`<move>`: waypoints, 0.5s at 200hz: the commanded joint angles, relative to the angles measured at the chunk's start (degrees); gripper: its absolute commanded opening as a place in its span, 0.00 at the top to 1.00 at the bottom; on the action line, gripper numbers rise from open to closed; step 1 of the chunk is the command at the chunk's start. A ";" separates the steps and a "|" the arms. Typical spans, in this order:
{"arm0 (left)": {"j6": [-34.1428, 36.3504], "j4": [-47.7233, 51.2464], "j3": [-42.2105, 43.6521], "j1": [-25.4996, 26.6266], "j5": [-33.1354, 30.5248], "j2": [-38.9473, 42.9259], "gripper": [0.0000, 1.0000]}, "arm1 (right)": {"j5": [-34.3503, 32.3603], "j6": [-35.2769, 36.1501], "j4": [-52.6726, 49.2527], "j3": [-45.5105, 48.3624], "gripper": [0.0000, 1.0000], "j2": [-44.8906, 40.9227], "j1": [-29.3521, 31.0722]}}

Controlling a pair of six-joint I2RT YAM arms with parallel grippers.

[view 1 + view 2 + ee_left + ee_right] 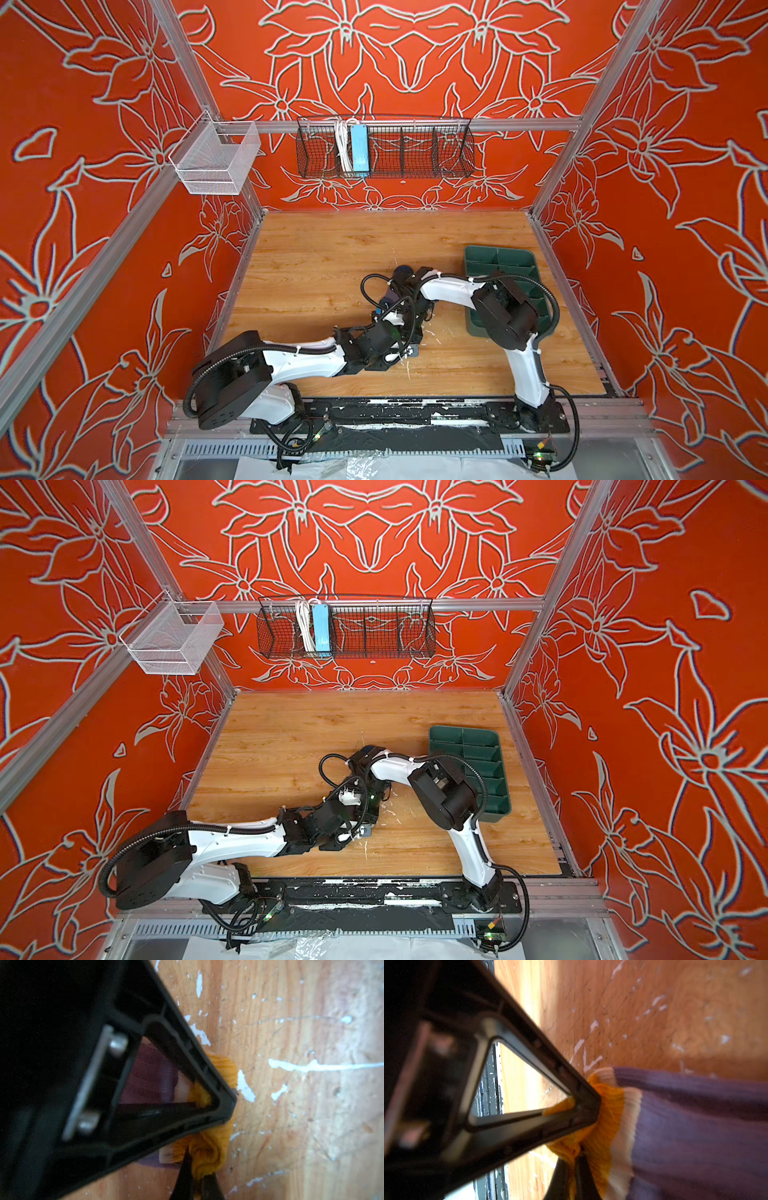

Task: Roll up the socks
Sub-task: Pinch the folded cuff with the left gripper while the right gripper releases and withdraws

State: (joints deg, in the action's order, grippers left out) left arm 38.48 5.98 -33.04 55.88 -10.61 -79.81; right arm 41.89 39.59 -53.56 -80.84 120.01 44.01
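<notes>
Cuff of purple sock clamped in left fingers, right fingers, mostly hidden under arms in both top views

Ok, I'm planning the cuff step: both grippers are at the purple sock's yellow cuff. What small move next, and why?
Probably ease the two slightly apart to stretch the mustard cuff open. The left gripper and right gripper are each shut on it, and it is bunched, not spread, at the end of the purple sock.

Ribbed knit purple sock, scuffed paint-flecked wooden table.
</notes>
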 commanded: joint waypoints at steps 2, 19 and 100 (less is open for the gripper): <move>-1.03 5.13 -2.81 -1.11 3.87 -1.68 1.00 | -0.93 -2.14 4.61 2.96 0.96 -4.30 -1.15; -0.44 8.36 -3.82 -1.47 6.72 -1.64 1.00 | -1.63 -4.53 9.06 5.65 0.92 -7.40 -2.68; 1.94 20.04 -10.21 -6.85 20.07 -3.61 1.00 | -13.93 -16.34 22.69 16.23 0.85 -23.32 -15.87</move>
State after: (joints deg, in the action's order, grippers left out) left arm 38.94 19.40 -40.03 51.20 2.26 -81.82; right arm 34.50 29.41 -36.32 -66.87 100.20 33.52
